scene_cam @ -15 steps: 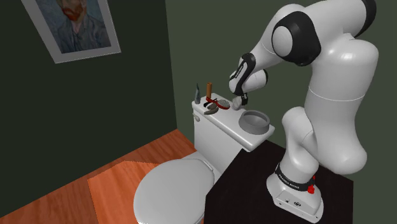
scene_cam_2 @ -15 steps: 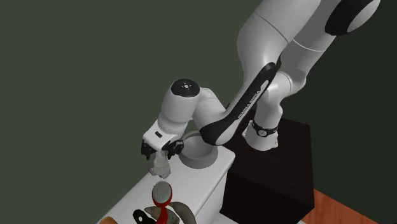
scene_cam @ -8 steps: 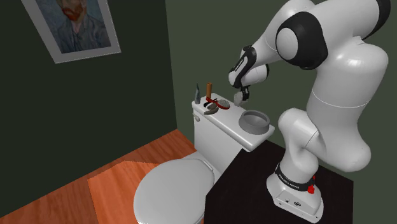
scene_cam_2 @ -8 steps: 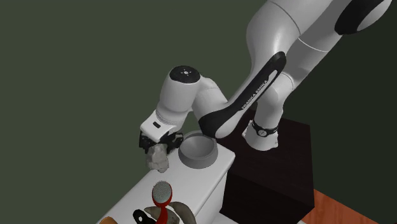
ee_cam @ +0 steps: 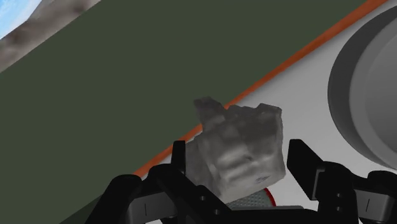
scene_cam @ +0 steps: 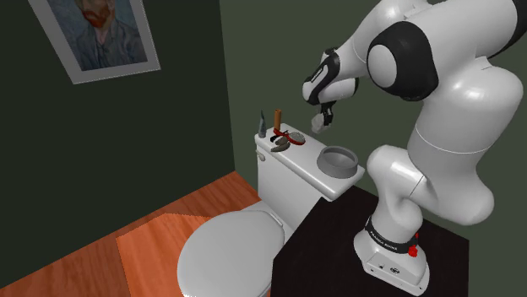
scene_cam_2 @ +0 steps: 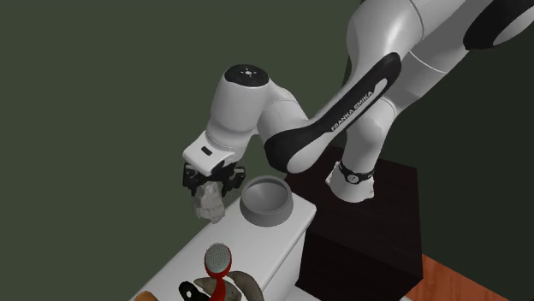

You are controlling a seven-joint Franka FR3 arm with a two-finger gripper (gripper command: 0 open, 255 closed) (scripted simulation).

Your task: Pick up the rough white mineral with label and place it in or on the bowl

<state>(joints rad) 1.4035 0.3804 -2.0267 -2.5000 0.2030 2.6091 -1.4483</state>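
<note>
A rough pale grey-white mineral [ee_cam: 242, 147] is clasped between my black fingers, with my gripper [ee_cam: 245, 167] shut on it. In the shoulder view the mineral [scene_cam: 317, 121] hangs under the gripper [scene_cam: 320, 118] above the white toilet tank lid [scene_cam: 306, 162], between the small objects and the grey bowl [scene_cam: 337, 160]. In the second exterior view the mineral [scene_cam_2: 208, 201] is lifted off the lid, just to that view's left of the bowl [scene_cam_2: 265, 200]. The bowl's rim [ee_cam: 366, 95] shows beside the gripper in the wrist view.
A red-handled brush [scene_cam_2: 219, 261] and dark small items [scene_cam: 282, 140] lie at the far end of the tank lid. The dark green wall [scene_cam: 279, 51] stands close behind. Below are the toilet seat lid [scene_cam: 226, 251], the black stand [scene_cam: 338, 253] and an orange wood floor [scene_cam: 127, 236].
The gripper has risen with the mineral, lifting it higher above the tank lid. The arm's elbow has swung to the right in the shoulder view.
</note>
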